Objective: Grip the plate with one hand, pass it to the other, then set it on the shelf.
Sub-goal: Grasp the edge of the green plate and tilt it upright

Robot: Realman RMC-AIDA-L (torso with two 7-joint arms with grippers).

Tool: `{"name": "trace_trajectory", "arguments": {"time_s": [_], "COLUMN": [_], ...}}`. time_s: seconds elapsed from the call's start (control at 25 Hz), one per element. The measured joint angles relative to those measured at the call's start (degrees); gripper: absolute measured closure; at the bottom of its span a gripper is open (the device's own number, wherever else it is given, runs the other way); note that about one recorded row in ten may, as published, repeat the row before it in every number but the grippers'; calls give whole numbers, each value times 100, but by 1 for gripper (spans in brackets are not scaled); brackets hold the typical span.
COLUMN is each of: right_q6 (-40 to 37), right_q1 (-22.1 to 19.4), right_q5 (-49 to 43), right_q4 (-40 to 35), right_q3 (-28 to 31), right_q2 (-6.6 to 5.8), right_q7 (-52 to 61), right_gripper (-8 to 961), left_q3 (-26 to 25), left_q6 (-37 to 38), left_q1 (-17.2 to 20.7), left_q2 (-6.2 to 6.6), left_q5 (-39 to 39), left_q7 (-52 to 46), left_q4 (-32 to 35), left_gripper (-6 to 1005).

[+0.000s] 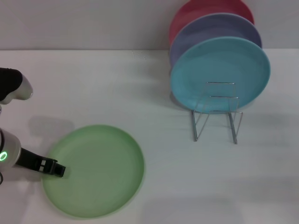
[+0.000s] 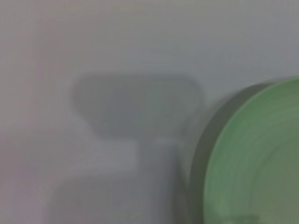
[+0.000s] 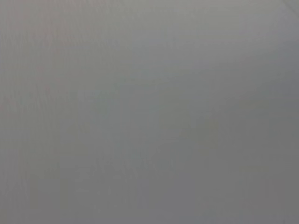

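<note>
The light green plate lies flat on the white table at the front left. My left gripper reaches in low from the left, and its black tip sits right at the plate's left rim. The left wrist view shows the plate's rim and the arm's shadow on the table, but none of that arm's fingers. The shelf, a thin silver wire rack, stands at the back right. My right arm is out of the head view, and its wrist view shows only plain grey surface.
A turquoise plate, a lavender plate and a red plate stand upright in the rack, one behind the other. Bare white table stretches between the green plate and the rack.
</note>
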Motion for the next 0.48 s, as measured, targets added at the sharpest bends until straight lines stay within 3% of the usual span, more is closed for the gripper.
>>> {"name": "trace_trajectory", "arguments": {"time_s": [0.48], "right_q6": [-39], "right_q1": [-20], "right_q5": [0], "right_q4": [6], "right_q3": [-3], "right_q2": [0], "right_q7": [0], "right_gripper": [288], "left_q3": [73], "left_q6": [14], "left_q1": [-26], "left_q2": [-18], "left_q5": [0], "left_q7": [42], "left_q4": [32], "left_gripper": [409]}}
